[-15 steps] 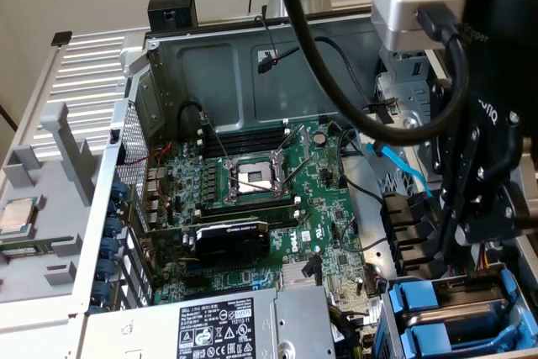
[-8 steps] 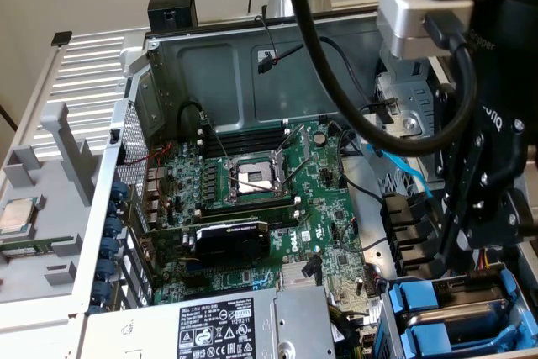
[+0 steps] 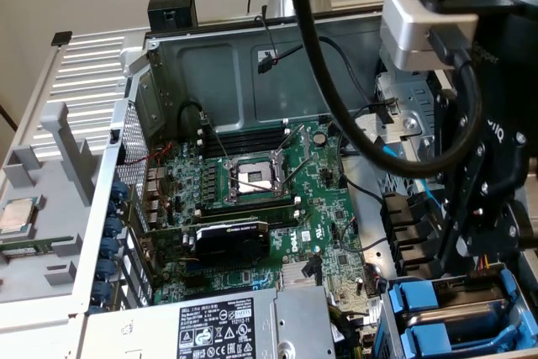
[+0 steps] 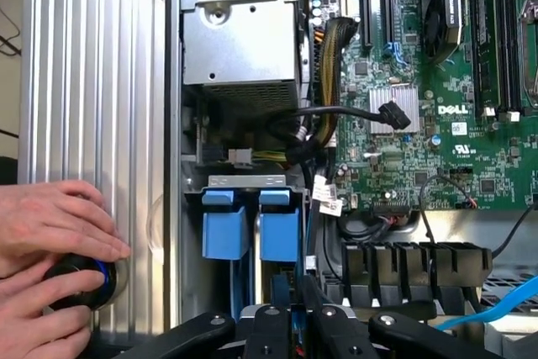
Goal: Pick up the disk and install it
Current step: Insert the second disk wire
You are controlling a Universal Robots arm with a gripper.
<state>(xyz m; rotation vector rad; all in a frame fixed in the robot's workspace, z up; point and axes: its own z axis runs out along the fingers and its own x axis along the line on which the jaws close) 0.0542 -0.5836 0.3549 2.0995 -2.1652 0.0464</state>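
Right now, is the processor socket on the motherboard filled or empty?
Empty: the processor socket sits bare with its retention frame open.

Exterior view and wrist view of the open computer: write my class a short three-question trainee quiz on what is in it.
1. True or false: the processor chip lies outside the computer case, toward the exterior view's left.
2. Which brand name is printed on the motherboard? A) Dell B) Asus C) Gigabyte
3. How many blue drive carriers stand side by side in the wrist view?

Key: 1 true; 2 A; 3 two.
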